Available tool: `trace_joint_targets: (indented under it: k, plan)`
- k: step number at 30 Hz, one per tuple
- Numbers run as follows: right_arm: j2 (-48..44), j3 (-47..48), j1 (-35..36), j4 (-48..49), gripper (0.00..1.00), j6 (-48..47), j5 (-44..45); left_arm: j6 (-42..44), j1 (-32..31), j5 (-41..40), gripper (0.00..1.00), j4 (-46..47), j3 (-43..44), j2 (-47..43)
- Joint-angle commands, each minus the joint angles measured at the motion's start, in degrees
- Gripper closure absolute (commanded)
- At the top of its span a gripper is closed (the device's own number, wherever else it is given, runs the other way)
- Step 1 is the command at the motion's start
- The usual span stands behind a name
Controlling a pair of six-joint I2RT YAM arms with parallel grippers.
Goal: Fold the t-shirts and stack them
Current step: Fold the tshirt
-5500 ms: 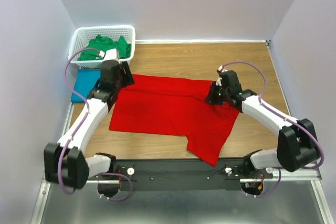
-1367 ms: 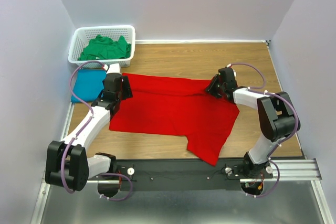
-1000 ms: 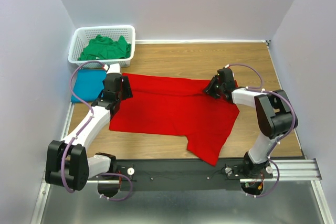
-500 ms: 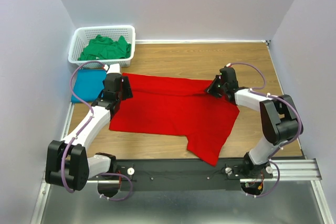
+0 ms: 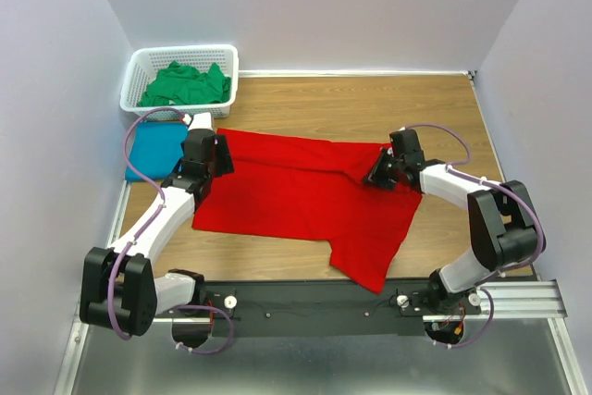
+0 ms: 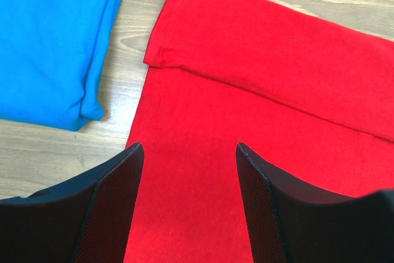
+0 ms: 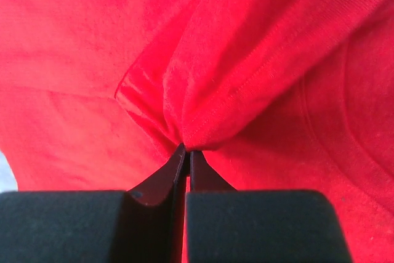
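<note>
Bright red cloth t-shirt (image 5: 296, 196): lay spread on the wooden table (image 5: 370, 104).
Teal blue cloth t-shirt (image 5: 153, 147): lay folded beside the red shirt's left edge.
Green cloth t-shirt (image 5: 185, 85): sat crumpled in a white plastic lattice basket (image 5: 185, 51) past the red shirt's far-left corner.
Left claw (image 6: 188, 152): hung spread over that corner.
Right claw (image 7: 186, 152): pinched the red shirt's far-right fold.
</note>
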Motion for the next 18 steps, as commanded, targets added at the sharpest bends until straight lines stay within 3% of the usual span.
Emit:
trace_joint_targets:
  k: [1,7,9,14,18]
  plan:
    - [-0.75,-1.09,0.01,-4.19,0.82,-0.05,-4.60,0.83,-0.08,1.17,0.31,-0.41,1.70,0.50]
    - [0.84,1.98,0.54,-7.70,0.66,-3.82,-8.57,0.92,-0.08,1.44,0.31,-0.50,1.70,0.94]
    - [-0.56,3.21,0.45,-9.20,0.65,-5.49,-7.52,0.92,-0.08,1.44,0.31,-0.58,1.70,1.12]
    - [-6.44,5.41,-1.74,-12.98,0.64,-10.41,3.37,0.92,-0.08,2.14,0.31,-0.41,1.70,1.30]
    - [-9.79,4.80,-8.41,-12.64,0.66,-12.97,9.00,1.09,-0.08,2.49,0.31,-0.49,1.79,1.38]
